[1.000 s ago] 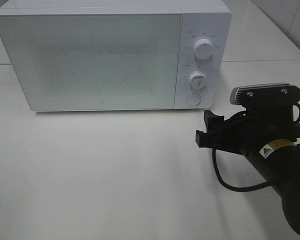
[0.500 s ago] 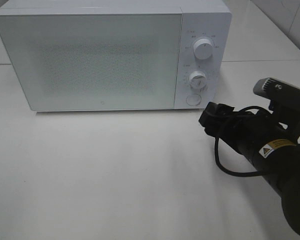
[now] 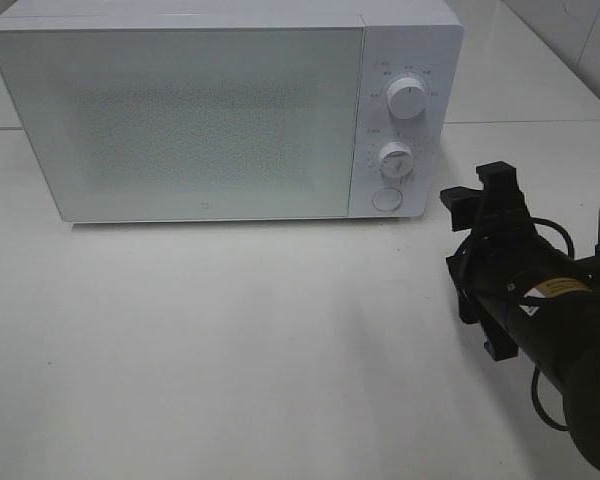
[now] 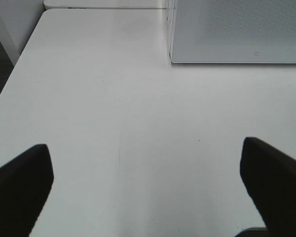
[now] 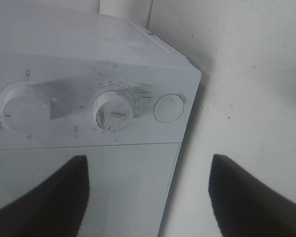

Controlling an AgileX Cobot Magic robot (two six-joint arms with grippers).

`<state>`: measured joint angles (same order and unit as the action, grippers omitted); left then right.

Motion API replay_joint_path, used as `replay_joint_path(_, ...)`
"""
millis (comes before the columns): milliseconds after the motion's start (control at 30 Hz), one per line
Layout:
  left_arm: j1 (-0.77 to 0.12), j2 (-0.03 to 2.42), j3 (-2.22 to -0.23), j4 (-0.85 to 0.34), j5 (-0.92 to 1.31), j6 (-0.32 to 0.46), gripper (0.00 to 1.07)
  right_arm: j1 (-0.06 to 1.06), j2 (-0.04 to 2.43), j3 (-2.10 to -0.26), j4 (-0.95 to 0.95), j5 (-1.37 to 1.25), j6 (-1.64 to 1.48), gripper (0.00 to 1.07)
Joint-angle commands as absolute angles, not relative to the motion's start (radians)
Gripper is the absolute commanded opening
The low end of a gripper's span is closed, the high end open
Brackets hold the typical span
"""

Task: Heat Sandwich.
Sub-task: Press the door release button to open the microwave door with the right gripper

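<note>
Jaws spread wide on both arms: right gripper (image 5: 148, 182) near round button (image 5: 168, 107) of closed microwave (image 3: 210, 120), left gripper (image 4: 145, 182) above white table (image 4: 113, 123).

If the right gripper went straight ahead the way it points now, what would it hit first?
Probably the microwave's control panel, around the lower knob and round button. Nothing shows between it and the right gripper, though depth is unclear.

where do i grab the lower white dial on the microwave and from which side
Grip the lower white round dial by its raised cylindrical rim, one finger on each side, coming straight at the front panel of the white microwave. It stands proud of the flat panel, and the open right tool faces it.
</note>
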<state>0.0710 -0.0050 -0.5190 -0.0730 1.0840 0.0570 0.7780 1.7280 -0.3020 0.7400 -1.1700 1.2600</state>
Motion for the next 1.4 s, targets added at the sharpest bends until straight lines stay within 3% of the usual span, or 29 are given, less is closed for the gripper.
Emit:
replay_joint_path(33,0.075,-0.01,-0.518,-0.073,1.071,0.055,0.98,0.782,1.724,-0.308,0.74,-1.169,1.365,0.53)
replay_joint_path(100,0.075,-0.01,-0.518,-0.073,1.071,0.055,0.98,0.782,1.724,-0.308,0.744,-1.138,1.395,0.34)
replay_joint_path(167,0.075,-0.01,-0.518,-0.073,1.071,0.055,0.98,0.782,1.724,-0.308,0.748,-1.132,1.404,0.28)
replay_joint_path(200,0.075,-0.01,-0.518,-0.073,1.071,0.055,0.98,0.782,1.724,-0.308,0.75,-1.123,1.41,0.2)
replay_joint_path(233,0.075,-0.01,-0.518,-0.073,1.071,0.055,0.98,0.782,1.724,-0.308,0.752,-1.109,1.415,0.04)
replay_joint_path(267,0.075,-0.01,-0.518,-0.073,1.071,0.055,0.98,0.782,1.724,-0.308,0.752,-1.104,1.415,0.0)
replay_joint_path(900,0.075,-0.01,-0.518,-0.073,1.071,0.055,0.98,0.763,1.724,-0.312,0.759,-1.086,1.404,0.0)
replay_joint_path(1167,0.075,-0.01,-0.518,-0.073,1.071,0.055,0.98,0.672,1.763,-0.399,0.673,-1.009,1.378,0.0)
replay_joint_path(1400,0.075,-0.01,-0.518,-0.073,1.071,0.055,0.98,0.662,1.848,-0.483,0.644,-0.975,1.404,0.0)
